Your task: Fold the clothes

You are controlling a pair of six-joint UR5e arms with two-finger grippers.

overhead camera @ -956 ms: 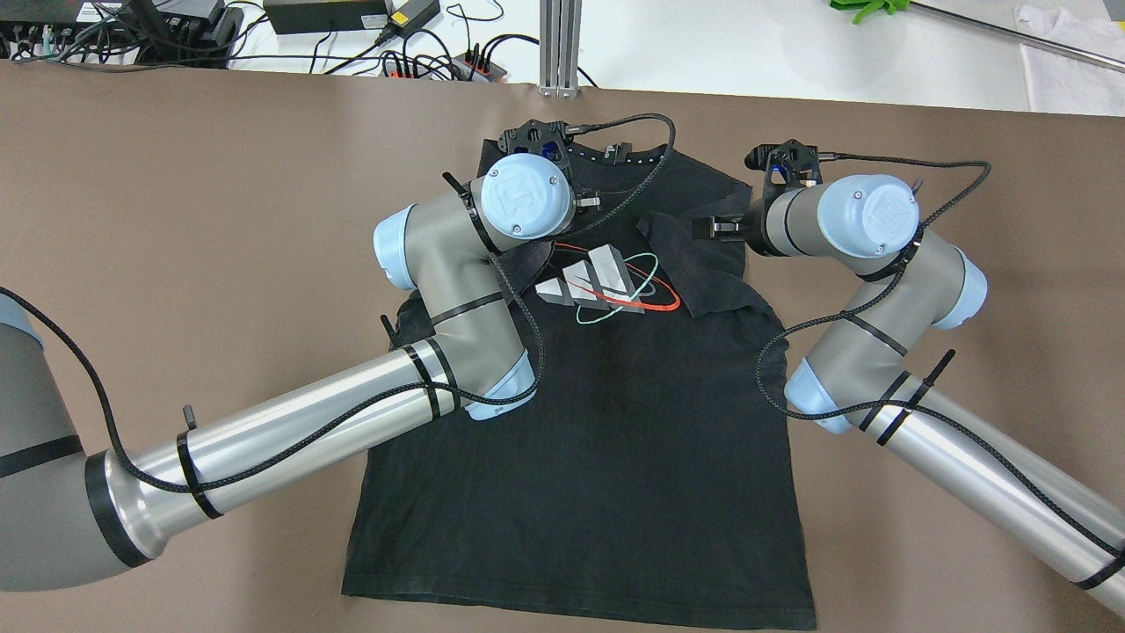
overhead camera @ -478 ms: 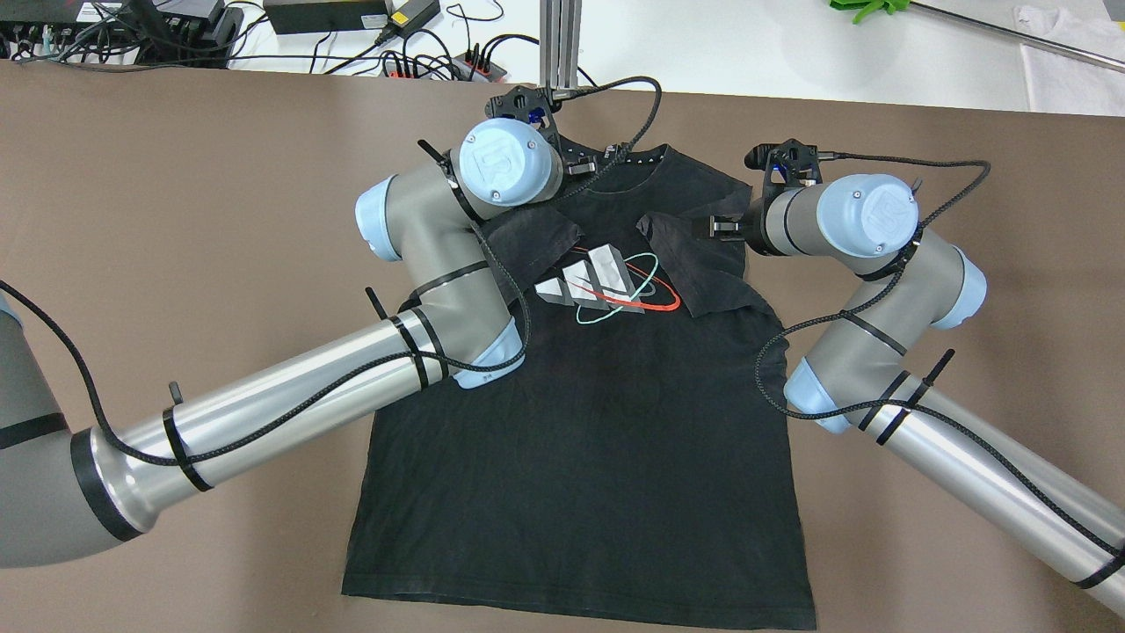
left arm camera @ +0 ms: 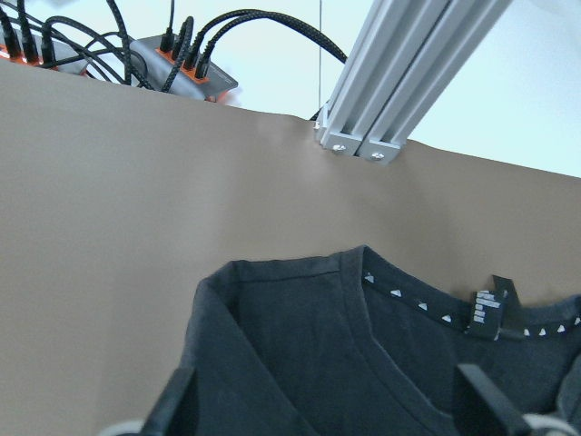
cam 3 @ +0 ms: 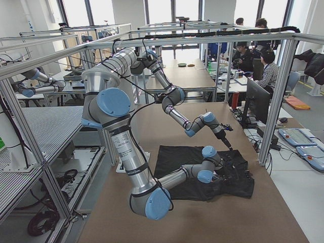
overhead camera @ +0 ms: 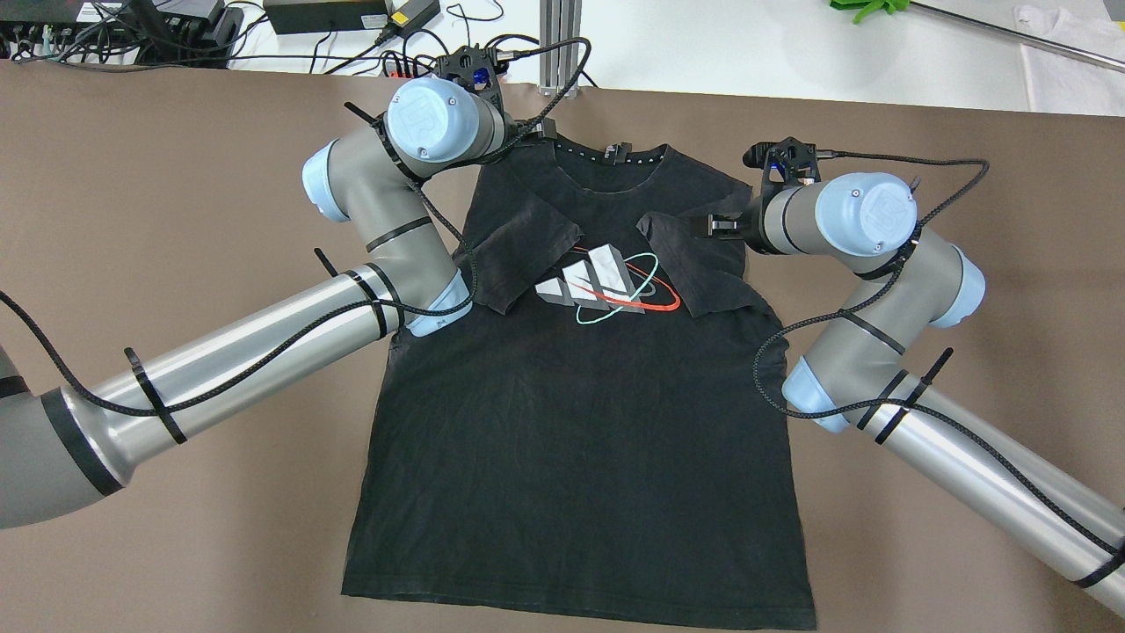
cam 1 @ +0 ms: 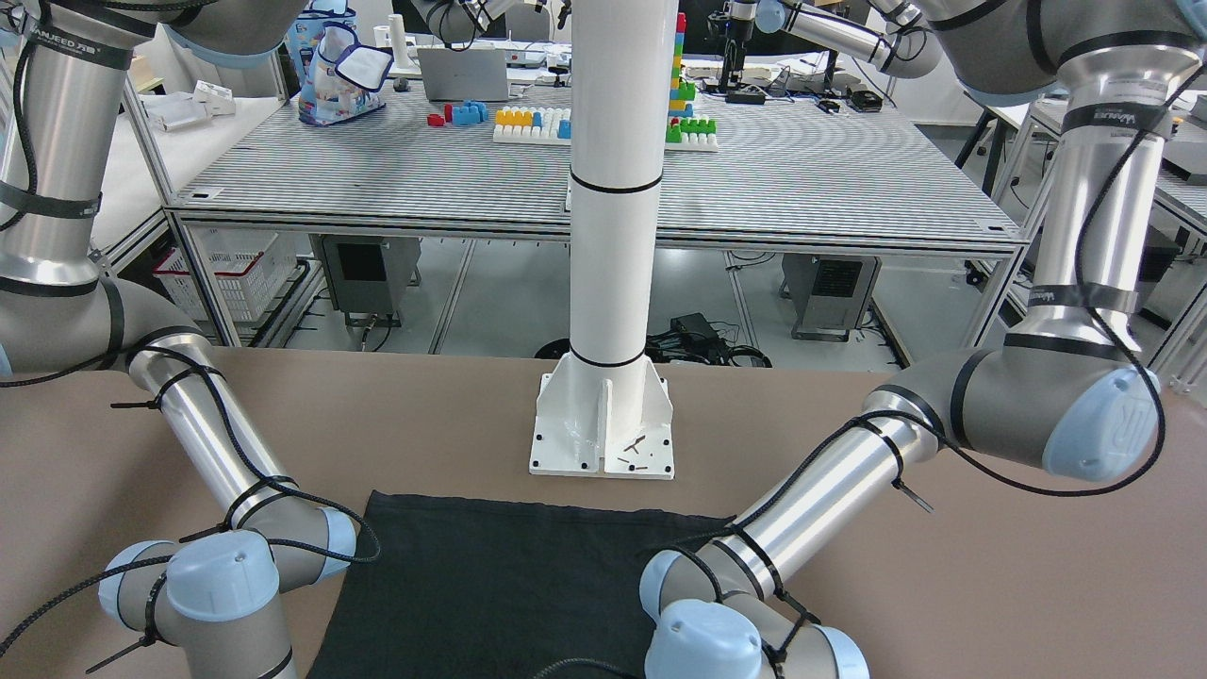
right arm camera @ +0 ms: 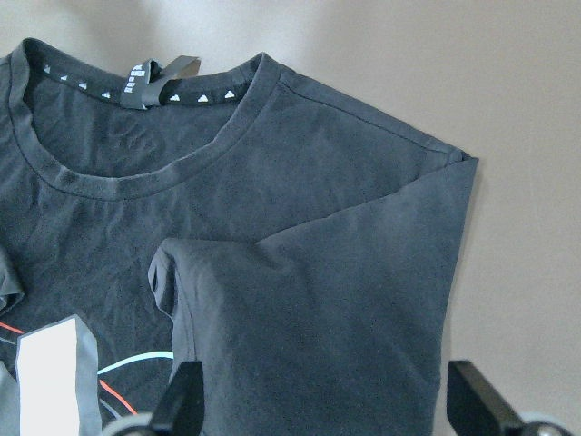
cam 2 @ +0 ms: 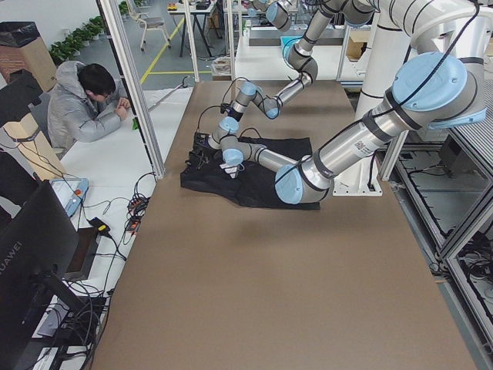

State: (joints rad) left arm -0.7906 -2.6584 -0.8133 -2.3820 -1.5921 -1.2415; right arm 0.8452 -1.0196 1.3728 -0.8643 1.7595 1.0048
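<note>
- The shirt (overhead camera: pixel 571 422) lies flat and face up in the middle of the table (overhead camera: pixel 176 220), collar (overhead camera: pixel 611 158) toward the far edge, hem (overhead camera: pixel 571 607) toward the robot's edge
- Both sleeves are turned in over the chest, the left sleeve (overhead camera: pixel 527 255) and right sleeve (overhead camera: pixel 703 272) flanking the logo (overhead camera: pixel 606 286), so the step in hand looks like taking the shoulders to fold the top down toward the hem
- The left gripper (left arm camera: pixel 327 377) hangs above the left shoulder (left arm camera: pixel 213 291), by the collar, fingers spread wide with nothing between them
- The right gripper (right arm camera: pixel 325 372) hangs above the folded sleeve, just inside the right shoulder (right arm camera: pixel 454 163), likewise wide apart and empty
- Each should come down at its outer shoulder corner, one finger sliding under the cloth from the table side, so the bite takes both the body and the sleeve fold
- A bite on the top layer alone would likely pull the sleeve open on lifting
- The two pinches should sit level, equally far from the collar, or the fold line will run askew
- Both arms should lift low and travel together toward the robot's edge, with the cloth lightly taut between them, not stretched
- The thin cloth will probably sag in the middle; laying it down slowly, shoulders matched to the hem corners, should keep creases out
</note>
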